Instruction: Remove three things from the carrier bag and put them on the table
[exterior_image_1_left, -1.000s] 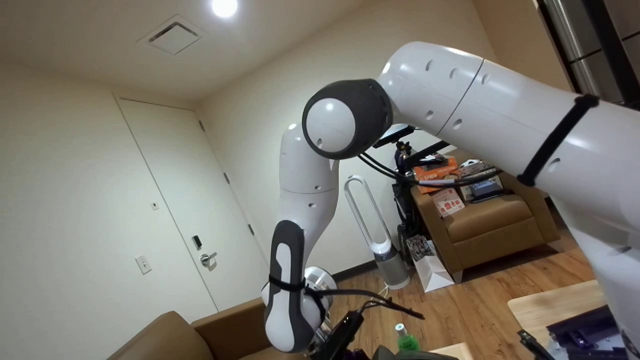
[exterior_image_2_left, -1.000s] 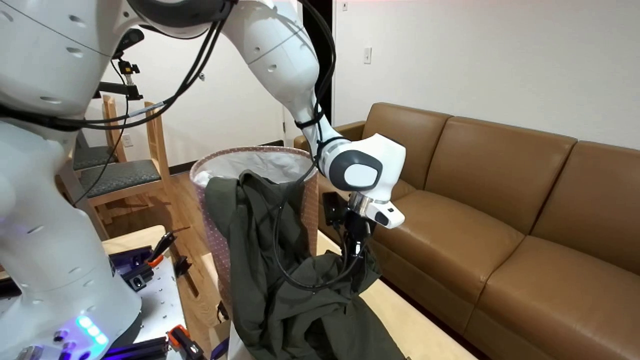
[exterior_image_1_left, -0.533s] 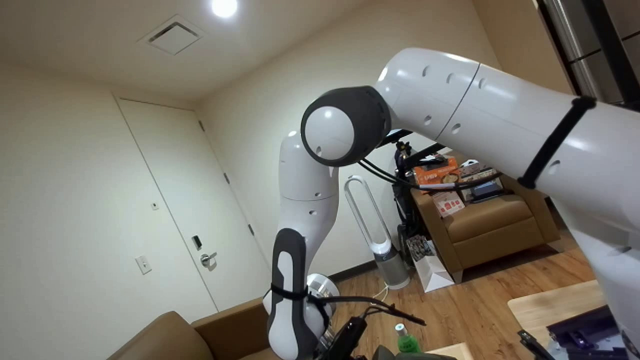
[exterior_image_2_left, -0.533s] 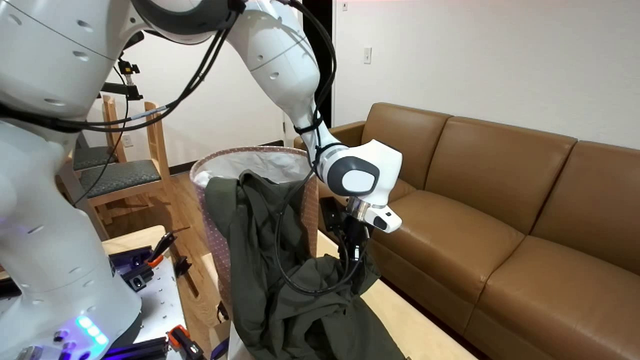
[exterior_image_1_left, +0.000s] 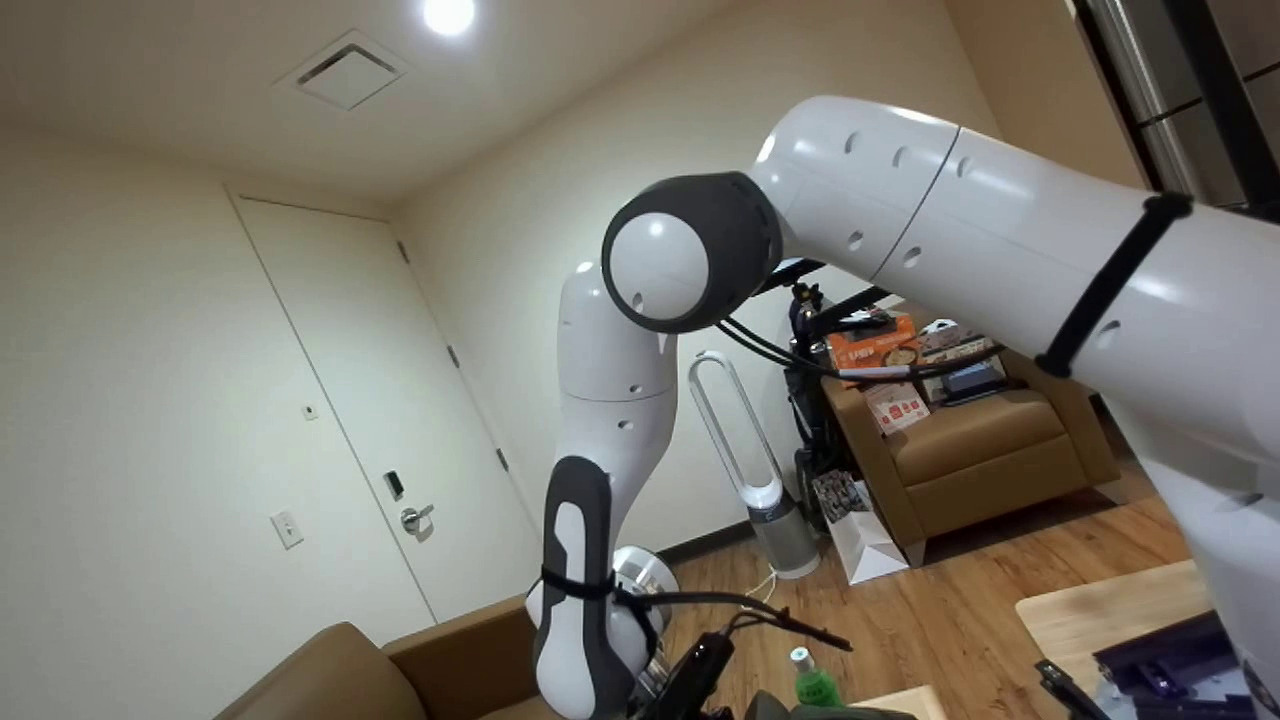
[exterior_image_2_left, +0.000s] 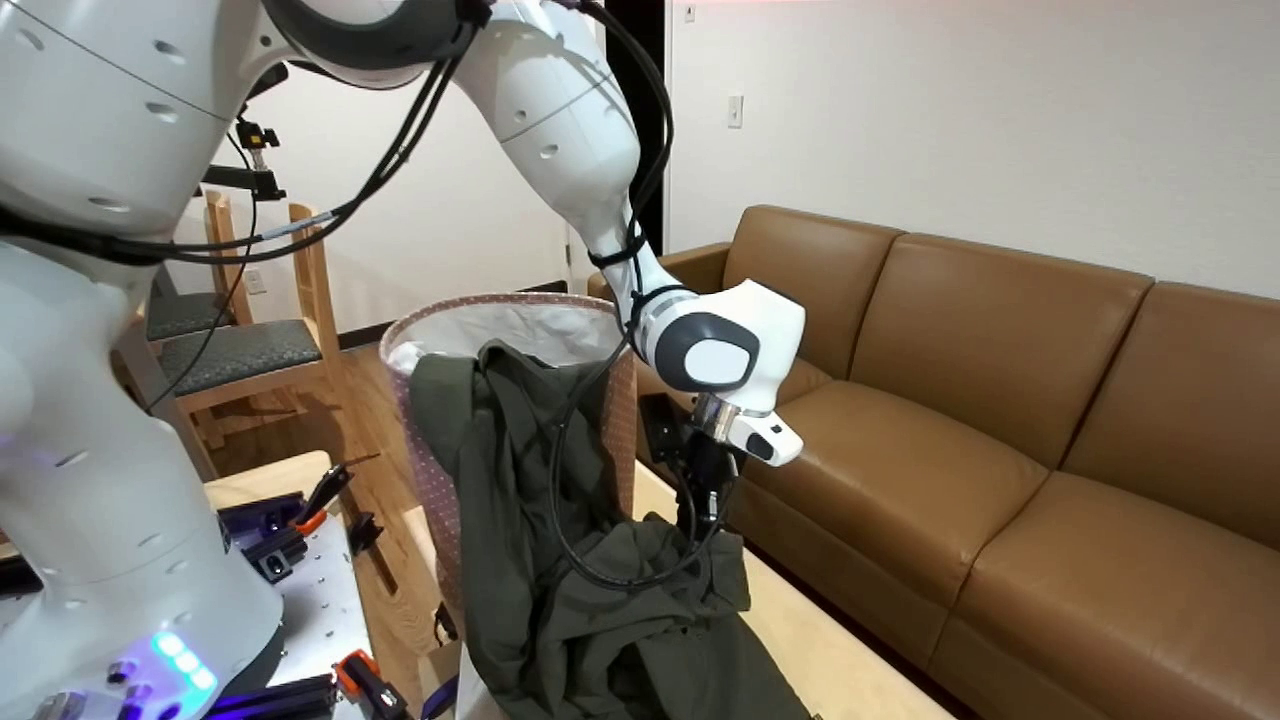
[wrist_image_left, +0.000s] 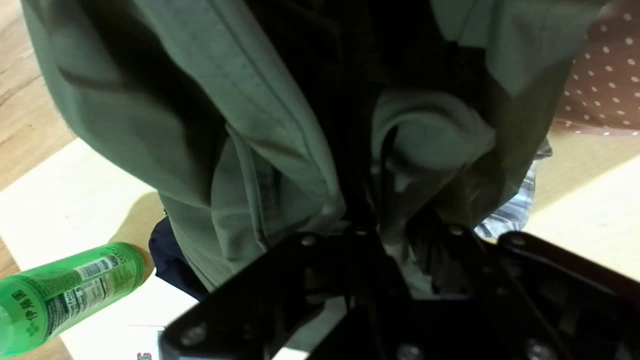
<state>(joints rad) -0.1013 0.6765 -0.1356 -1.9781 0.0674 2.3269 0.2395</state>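
A dark green garment drapes over the rim of the carrier bag, a tall brown-pink dotted bag with a white lining. Its lower part spreads in folds over the wooden table. My gripper is low over the garment's far end, jaws parted, cloth close around and beneath the fingers. In the wrist view the gap is dark, with green cloth visible through it. In an exterior view the folds hide the fingertips. A striped cloth and a navy cloth peek out from under the garment.
On the table beside the garment is a green bottle, also visible in an exterior view. A brown sofa runs along the table's far side. The arm's cable loops down over the garment.
Over the second, the hand came down slightly, then stopped. In the last half second the jaws parted, and the garment's edge near them sank and shifted away from the sofa.
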